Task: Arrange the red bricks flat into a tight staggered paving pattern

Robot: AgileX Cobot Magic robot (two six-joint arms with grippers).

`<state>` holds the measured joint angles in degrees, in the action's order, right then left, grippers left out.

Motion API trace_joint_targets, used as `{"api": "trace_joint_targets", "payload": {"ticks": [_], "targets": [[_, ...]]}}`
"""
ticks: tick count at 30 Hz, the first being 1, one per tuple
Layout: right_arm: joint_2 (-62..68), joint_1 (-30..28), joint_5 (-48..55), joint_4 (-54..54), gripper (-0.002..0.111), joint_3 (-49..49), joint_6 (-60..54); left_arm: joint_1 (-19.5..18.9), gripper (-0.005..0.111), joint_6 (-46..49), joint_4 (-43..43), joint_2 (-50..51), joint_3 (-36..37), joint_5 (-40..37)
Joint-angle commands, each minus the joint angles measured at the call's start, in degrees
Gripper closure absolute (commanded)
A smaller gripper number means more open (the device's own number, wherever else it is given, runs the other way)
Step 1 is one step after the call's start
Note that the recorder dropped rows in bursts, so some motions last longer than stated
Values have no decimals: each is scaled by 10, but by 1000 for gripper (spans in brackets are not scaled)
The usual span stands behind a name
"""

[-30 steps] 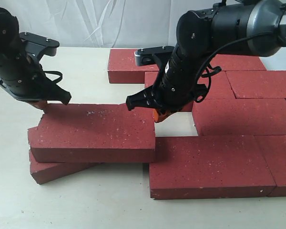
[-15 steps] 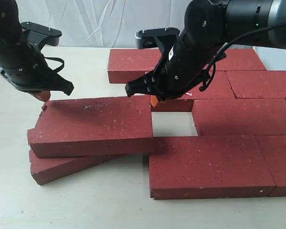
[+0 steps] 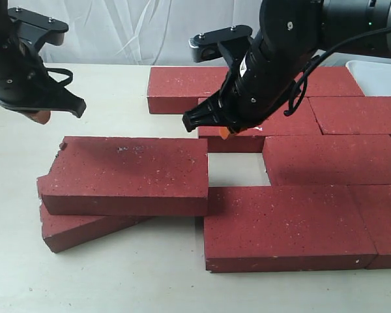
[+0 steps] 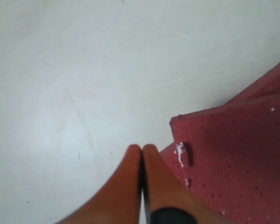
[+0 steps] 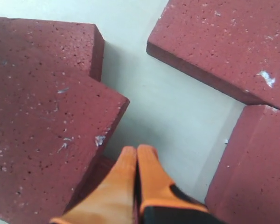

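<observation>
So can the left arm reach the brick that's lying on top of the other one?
Probably yes. The top brick has nothing on it, and the left arm's fingers hang shut just above its far left corner, with nothing in between.

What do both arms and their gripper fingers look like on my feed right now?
The left arm and right arm are bulky matte black housings; black cables loop off the right one, beside a grey bracket. The left gripper and right gripper have smooth, tapered orange fingers with black bases.
</observation>
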<state>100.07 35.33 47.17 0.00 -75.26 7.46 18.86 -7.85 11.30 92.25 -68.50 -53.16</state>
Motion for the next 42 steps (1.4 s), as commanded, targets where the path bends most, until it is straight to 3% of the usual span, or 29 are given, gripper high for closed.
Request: {"api": "trace_joint_targets", "payload": {"ticks": [1,14,25,37,42], "targets": [[-5,1,2,-8,109,1,2,1,107,-9,9,-5,-4,-6],[84,1,11,50,109,1,1,1,107,0,-6,68,19,-23],[88,1,3,140,109,1,-57,1,107,100,-133,86,18,-24],[43,0,-17,112,109,1,-57,1,107,95,-132,80,-30,-36],[20,-18,-36,91,109,1,-29,1,107,95,-150,80,-35,2]]}}
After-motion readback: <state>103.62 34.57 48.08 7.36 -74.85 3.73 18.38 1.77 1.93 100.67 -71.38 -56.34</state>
